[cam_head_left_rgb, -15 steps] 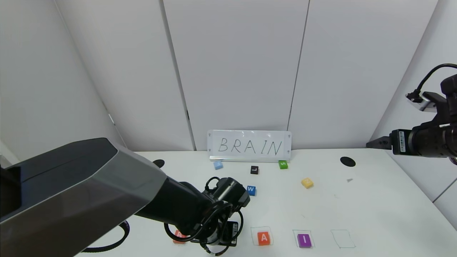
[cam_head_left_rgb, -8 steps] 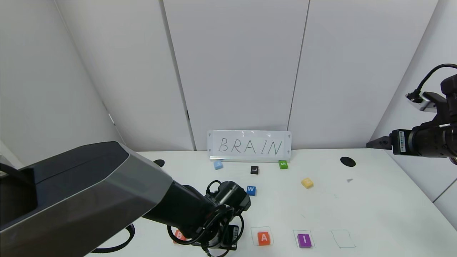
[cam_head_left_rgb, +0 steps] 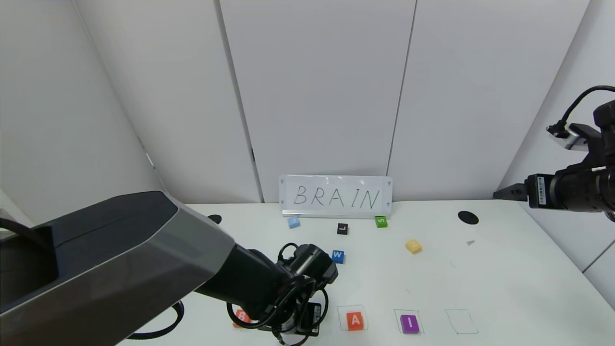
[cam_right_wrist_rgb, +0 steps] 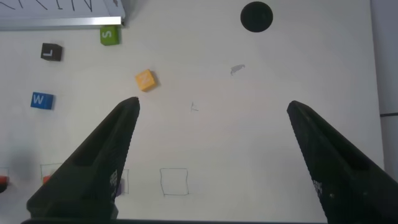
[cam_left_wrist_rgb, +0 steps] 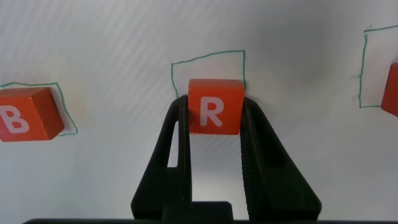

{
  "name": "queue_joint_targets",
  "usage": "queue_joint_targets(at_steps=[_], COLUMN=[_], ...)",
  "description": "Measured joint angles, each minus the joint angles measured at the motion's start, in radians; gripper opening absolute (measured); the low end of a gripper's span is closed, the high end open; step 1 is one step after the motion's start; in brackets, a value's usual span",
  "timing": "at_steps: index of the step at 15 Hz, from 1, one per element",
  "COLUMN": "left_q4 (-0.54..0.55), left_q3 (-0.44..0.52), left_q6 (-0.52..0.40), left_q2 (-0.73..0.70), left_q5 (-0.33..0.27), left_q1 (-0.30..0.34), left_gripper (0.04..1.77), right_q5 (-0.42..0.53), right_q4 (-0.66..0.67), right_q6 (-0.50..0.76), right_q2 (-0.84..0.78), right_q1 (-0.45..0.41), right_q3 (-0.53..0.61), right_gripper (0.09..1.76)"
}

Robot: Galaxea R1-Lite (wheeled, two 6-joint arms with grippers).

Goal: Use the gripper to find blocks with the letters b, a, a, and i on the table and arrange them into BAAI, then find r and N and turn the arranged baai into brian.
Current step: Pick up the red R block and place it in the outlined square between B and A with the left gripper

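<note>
Left gripper (cam_left_wrist_rgb: 214,124) clenched on the R tile (cam_left_wrist_rgb: 214,106)

Three orange tiles, one purple; R reads upright inside a pencilled square right of the B tile (cam_left_wrist_rgb: 25,114). Right gripper (cam_right_wrist_rgb: 211,134) spread, raised.

Your left arm (cam_head_left_rgb: 120,259) has a broad grey-and-black angular shell narrowing to a black cylindrical wrist wrapped in looped black cables. Its black left gripper (cam_left_wrist_rgb: 213,134) has two curved, ribbed fingers. Your black right arm (cam_head_left_rgb: 569,190) carries a white label and an arching black cable.
</note>
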Motion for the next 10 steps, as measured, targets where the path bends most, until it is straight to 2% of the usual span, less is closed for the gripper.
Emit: queue_joint_targets(at_steps=[2,5,10], left_q4=[0.001,0.001,0.001], left_q3=[-0.003,-0.005,-0.005], left_q6=[-0.001,-0.002,0.0], left_q2=[0.002,0.003,0.004], left_q5=[0.002,0.005,0.006], left_q1=[0.001,0.003,0.004], left_gripper=[0.51,0.51,0.51], right_q5=[0.0,0.0,0.0], right_q4=[-0.116,0.0,0.003], right_q6=[0.0,0.0,0.0], right_q2=[0.0,0.0,0.0], right_q1=[0.0,0.0,0.0], right_q3=[0.0,0.0,0.0], right_gripper=[1.71,1.71,1.71])
